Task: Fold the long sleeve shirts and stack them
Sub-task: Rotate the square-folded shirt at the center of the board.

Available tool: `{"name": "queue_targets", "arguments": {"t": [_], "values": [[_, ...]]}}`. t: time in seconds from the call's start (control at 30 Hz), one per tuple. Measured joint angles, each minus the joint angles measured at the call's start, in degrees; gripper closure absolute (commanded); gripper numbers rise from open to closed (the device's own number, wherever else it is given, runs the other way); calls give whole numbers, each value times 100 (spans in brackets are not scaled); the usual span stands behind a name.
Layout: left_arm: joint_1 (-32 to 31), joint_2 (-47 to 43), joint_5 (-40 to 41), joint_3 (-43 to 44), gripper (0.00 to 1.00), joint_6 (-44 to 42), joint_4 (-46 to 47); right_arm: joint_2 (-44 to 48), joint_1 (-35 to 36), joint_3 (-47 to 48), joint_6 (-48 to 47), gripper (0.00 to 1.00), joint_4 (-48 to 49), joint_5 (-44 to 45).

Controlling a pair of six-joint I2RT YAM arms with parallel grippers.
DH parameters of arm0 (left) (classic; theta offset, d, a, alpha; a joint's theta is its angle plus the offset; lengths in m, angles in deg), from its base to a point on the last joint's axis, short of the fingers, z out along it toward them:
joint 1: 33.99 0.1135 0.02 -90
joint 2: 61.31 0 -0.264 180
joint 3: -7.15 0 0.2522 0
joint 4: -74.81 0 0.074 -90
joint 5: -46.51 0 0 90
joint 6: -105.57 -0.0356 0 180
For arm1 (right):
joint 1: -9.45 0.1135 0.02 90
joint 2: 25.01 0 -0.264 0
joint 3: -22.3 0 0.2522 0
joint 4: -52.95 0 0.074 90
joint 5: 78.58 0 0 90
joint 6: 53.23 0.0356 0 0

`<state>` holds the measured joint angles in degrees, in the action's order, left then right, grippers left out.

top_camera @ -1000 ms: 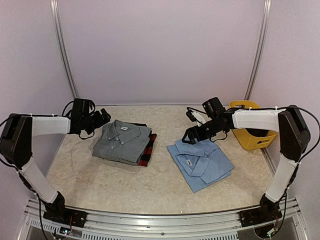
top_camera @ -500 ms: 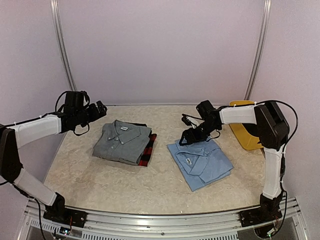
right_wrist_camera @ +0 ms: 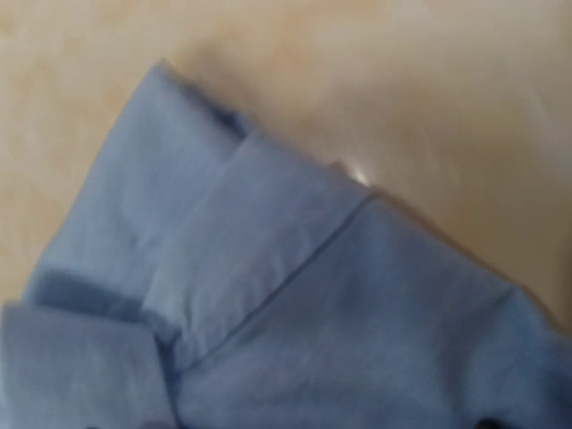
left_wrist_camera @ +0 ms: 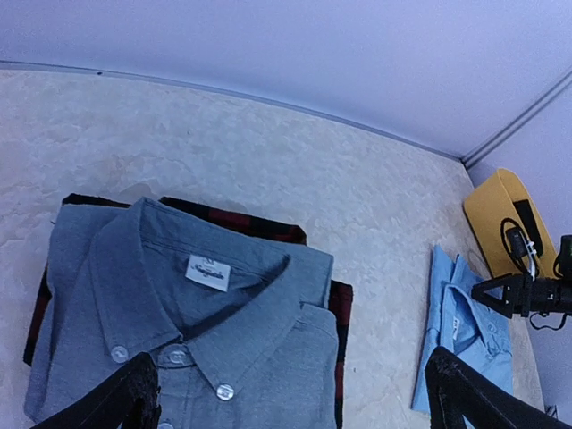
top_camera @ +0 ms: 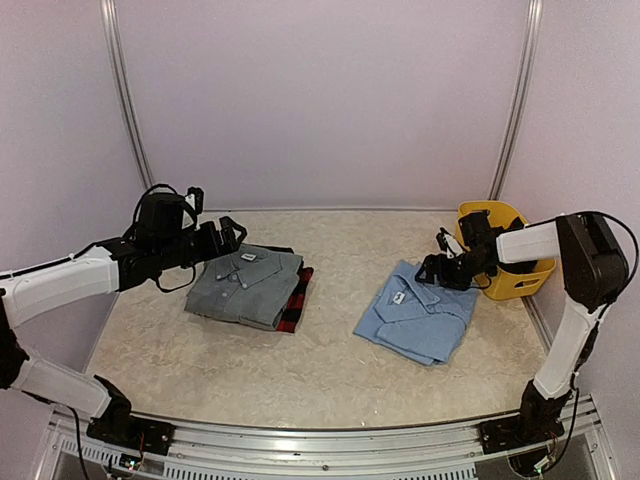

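A folded grey shirt [top_camera: 245, 287] with a white neck label [left_wrist_camera: 207, 273] lies on top of a red-and-black plaid shirt [top_camera: 296, 303] at the left of the table. My left gripper [top_camera: 226, 238] hovers open over the grey shirt's far left corner, and its fingertips [left_wrist_camera: 134, 398] show wide apart in the left wrist view. A folded light blue shirt [top_camera: 418, 314] lies at the right. My right gripper [top_camera: 437, 270] is low at that shirt's far right edge, jaws wide. Blue cloth [right_wrist_camera: 295, 295] fills the lower part of the right wrist view and its fingers do not show.
A yellow plastic basket [top_camera: 503, 270] stands at the right wall, just behind my right gripper. Bare tabletop [top_camera: 340, 250] separates the two shirt piles. Walls and metal rails close the back and both sides.
The light blue shirt has slid to the right and turned, along with my right gripper drawing back toward the basket. My left gripper has moved right, over the grey shirt's corner.
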<state>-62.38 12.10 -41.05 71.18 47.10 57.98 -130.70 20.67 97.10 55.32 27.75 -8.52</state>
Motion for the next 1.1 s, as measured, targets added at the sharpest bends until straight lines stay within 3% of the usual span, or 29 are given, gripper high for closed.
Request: {"name": "queue_targets", "arguments": {"t": [0.2, 0.47, 0.9, 1.1], "values": [[-848, 31, 85, -236, 1, 61, -7, 1523, 260, -1421, 466, 13, -63, 328], [-1147, 348, 111, -269, 1, 101, -2, 3475, 844, -1847, 579, 14, -699, 601], [-1663, 658, 107, -114, 1, 153, 4, 3346, 914, -2955, 1237, 19, -855, 472], [-1759, 645, 109, -114, 1, 260, 4, 3759, 1626, -3394, 2024, 18, -573, 431]]}}
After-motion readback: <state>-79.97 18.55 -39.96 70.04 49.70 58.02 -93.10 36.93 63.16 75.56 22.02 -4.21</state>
